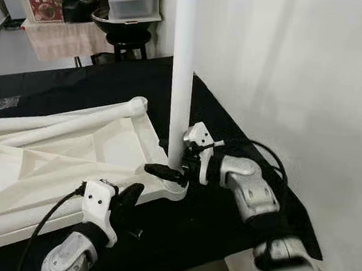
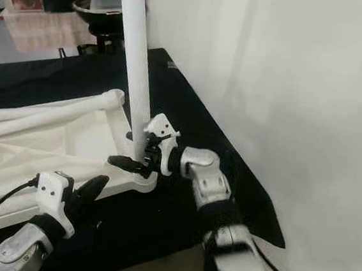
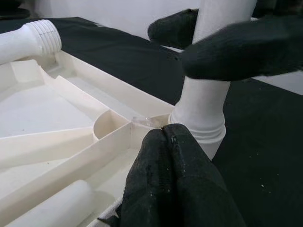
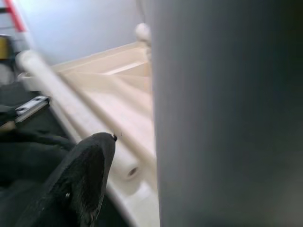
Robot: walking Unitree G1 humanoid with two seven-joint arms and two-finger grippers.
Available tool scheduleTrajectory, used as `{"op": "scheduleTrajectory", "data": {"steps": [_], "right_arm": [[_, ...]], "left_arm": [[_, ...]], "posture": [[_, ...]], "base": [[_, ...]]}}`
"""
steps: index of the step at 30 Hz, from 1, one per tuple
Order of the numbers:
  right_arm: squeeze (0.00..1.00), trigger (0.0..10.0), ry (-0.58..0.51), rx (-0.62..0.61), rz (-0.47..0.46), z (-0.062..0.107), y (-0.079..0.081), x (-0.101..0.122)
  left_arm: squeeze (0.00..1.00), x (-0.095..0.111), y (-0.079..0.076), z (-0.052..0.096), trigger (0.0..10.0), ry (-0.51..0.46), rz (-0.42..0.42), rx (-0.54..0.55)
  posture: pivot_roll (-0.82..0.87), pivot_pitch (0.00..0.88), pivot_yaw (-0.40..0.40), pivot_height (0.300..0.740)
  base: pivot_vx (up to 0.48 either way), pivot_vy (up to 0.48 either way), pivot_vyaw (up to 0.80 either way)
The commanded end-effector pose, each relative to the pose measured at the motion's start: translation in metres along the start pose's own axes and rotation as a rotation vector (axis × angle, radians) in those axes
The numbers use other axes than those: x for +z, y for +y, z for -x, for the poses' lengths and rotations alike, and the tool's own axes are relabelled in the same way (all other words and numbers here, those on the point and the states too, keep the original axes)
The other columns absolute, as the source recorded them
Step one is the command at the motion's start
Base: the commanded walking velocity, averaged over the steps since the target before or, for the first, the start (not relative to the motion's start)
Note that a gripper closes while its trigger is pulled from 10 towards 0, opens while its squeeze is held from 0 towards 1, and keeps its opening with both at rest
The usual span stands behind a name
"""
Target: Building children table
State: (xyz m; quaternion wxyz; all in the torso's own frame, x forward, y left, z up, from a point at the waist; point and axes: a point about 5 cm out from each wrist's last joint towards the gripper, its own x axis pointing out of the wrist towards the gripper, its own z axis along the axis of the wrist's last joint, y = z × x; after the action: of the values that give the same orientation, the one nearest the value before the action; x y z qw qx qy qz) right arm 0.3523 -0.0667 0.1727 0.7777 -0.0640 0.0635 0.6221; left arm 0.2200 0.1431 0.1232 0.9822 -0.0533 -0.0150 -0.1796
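Left tool (image 1: 130, 198): fingers pressed together with nothing between them, resting on the near edge of the tabletop (image 1: 50, 161) — probably to pin it down so it does not slide or turn while the leg is worked.
Tabletop: white, lying underside up on the black desk (image 1: 224, 223), ribs showing; its near corner socket takes the leg.
Loose legs (image 1: 54, 123): lying across the tabletop's far side, one threaded end pointing at the far corner — waiting their turn.
Leg (image 1: 181, 78): white, upright, its base seated in the corner socket, just beside the wall (image 1: 303, 70).
Right tool (image 1: 174, 170): open around the leg just above its base, low down where a twist bites best — I judge it is screwing the leg in.
Progress: one leg standing, the others not yet fitted.
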Motion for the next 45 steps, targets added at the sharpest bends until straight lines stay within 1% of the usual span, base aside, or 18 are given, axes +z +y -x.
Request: {"op": "scheduleTrajectory", "data": {"steps": [1,5,6,20,22,23,24,25,26,29,33,34,35,36,37,38,39,45], "right_arm": [[0.0,10.0,0.017,0.092,-0.038,-0.012,0.005,-0.003],[0.0,10.0,0.062,0.145,-0.042,-0.014,0.005,-0.005],[0.0,0.0,0.06,0.156,-0.054,-0.015,0.005,-0.004],[0.0,0.0,0.047,-0.034,-0.039,0.007,-0.01,-0.02],[0.0,0.0,0.065,-0.16,-0.017,0.005,-0.007,-0.028],[0.0,0.0,0.051,-0.384,0.017,0.0,-0.006,-0.03],[0.0,0.0,0.028,-0.564,0.004,-0.012,0.018,-0.039],[0.0,0.0,0.028,-0.564,0.004,-0.012,0.018,-0.039],[0.0,0.0,0.006,-0.7,-0.02,-0.014,0.035,-0.041],[0.0,0.0,-0.005,-0.715,-0.01,-0.018,0.044,-0.039],[0.0,0.0,-0.05,-0.736,-0.131,-0.019,0.027,-0.037],[0.0,0.8,-0.027,-0.734,-0.158,-0.022,0.024,-0.04],[0.0,8.9,-0.011,-0.726,-0.165,-0.025,0.022,-0.041],[0.0,8.9,-0.011,-0.726,-0.165,-0.025,0.022,-0.041],[0.0,10.0,-0.014,-0.692,-0.177,-0.028,0.022,-0.041],[0.1,10.0,-0.021,-0.665,-0.182,-0.029,0.022,-0.04],[1.0,10.0,-0.035,-0.632,-0.195,-0.03,0.021,-0.038],[1.0,10.0,-0.077,-0.524,-0.178,-0.028,0.017,-0.02]], "left_arm": [[0.0,-0.004,0.0,0.001,10.0,0.016,-0.004,0.01],[0.0,-0.004,0.0,0.001,10.0,0.017,-0.003,0.009],[0.0,-0.005,-0.001,0.001,10.0,0.018,-0.002,0.009],[0.0,-0.005,-0.001,0.002,10.0,0.017,0.006,0.006],[0.0,-0.005,-0.001,0.003,10.0,0.016,0.006,0.006],[0.0,-0.004,-0.001,0.004,10.0,0.016,0.006,0.007],[0.0,-0.003,0.0,0.005,10.0,0.015,0.005,0.008],[0.0,-0.003,0.0,0.005,10.0,0.015,0.005,0.008],[0.0,-0.003,0.001,0.005,10.0,0.015,0.005,0.008],[0.0,-0.003,0.002,0.005,10.0,0.016,0.002,0.009],[0.0,-0.004,0.002,0.005,10.0,0.021,0.002,0.004],[0.0,-0.004,0.002,0.005,10.0,0.02,0.001,0.008],[0.0,-0.004,0.002,0.005,10.0,0.018,-0.002,0.015],[0.0,-0.004,0.002,0.005,10.0,0.018,-0.002,0.015],[0.0,-0.004,0.002,0.005,10.0,0.016,-0.004,0.022],[0.0,-0.003,0.003,0.005,10.0,0.015,-0.005,0.026],[0.0,-0.003,0.003,0.005,10.0,0.014,-0.005,0.026],[0.0,-0.004,0.002,0.004,10.0,0.016,0.001,0.017]], "posture": [[0.02,0.03,0.0,0.74],[0.02,0.029,-0.001,0.74],[0.02,0.029,-0.001,0.74],[0.01,0.036,0.008,0.74],[0.0,0.043,-0.006,0.74],[0.0,0.045,-0.011,0.74],[-0.02,0.059,0.014,0.74],[-0.02,0.059,0.014,0.74],[-0.02,0.056,0.017,0.74],[-0.02,0.047,0.023,0.74],[-0.01,0.036,0.009,0.74],[0.0,0.038,0.007,0.74],[0.0,0.038,0.009,0.74],[0.0,0.038,0.009,0.74],[0.0,0.038,0.009,0.74],[0.0,0.037,0.01,0.74],[0.0,0.039,0.009,0.74],[0.0,0.035,0.011,0.74]], "base": [[0.0,0.0,0.0],[0.0,0.0,0.0],[0.0,0.0,0.0],[0.0,0.0,0.0],[0.0,0.0,0.0],[0.0,0.0,0.0],[0.0,0.0,0.0],[0.0,0.0,0.0],[0.0,0.0,0.0],[0.0,0.0,0.0],[0.0,0.0,0.0],[0.0,0.0,0.0],[0.0,0.0,0.0],[0.0,0.0,0.0],[0.0,0.0,0.0],[0.0,0.0,0.0],[0.0,0.0,0.0],[0.0,0.0,0.0]]}}
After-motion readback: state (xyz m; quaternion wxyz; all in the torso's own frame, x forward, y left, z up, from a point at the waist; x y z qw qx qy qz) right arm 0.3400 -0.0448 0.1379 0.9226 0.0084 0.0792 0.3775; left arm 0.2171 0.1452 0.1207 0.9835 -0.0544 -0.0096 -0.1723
